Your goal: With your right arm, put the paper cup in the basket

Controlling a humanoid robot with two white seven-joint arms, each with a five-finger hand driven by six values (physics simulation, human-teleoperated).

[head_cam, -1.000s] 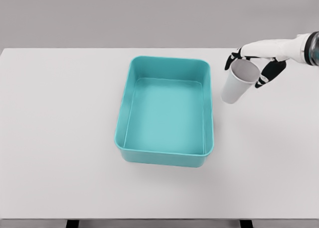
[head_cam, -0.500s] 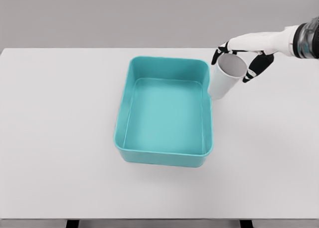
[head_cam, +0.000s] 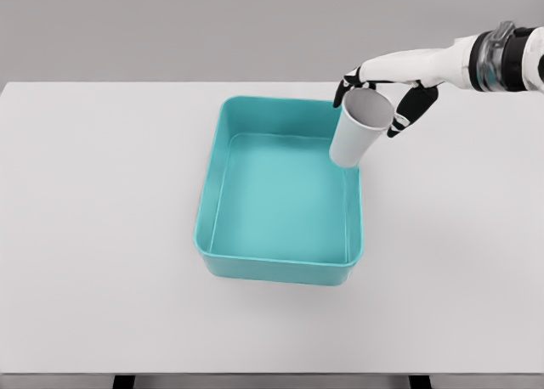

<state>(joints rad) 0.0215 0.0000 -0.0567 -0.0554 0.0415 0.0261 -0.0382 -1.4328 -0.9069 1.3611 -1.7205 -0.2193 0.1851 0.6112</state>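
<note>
Watching from the head camera, I saw my right hand [head_cam: 384, 85], white with black-tipped fingers, curled around the rim of a white paper cup [head_cam: 357, 127]. The hand gripped the cup at its top, fingers on both sides of the open mouth. The cup hung tilted, mouth up and facing the camera, base lower and to the left. Its base overlapped the far right corner of a teal rectangular plastic basket [head_cam: 280, 194] with rounded corners, covering a short stretch of that rim. I could not tell from this single view whether the cup's base was above the rim or touching it. The inside of the cup showed only as a pale grey oval. The basket sat near the middle of a plain white worktop [head_cam: 102, 236], its inside bare. The right arm came in from the upper right, and beyond its grey and black wrist cuff a short piece of the white forearm showed before the picture's edge. Part of the palm was hidden behind the cup. My left arm was out of view altogether.
</note>
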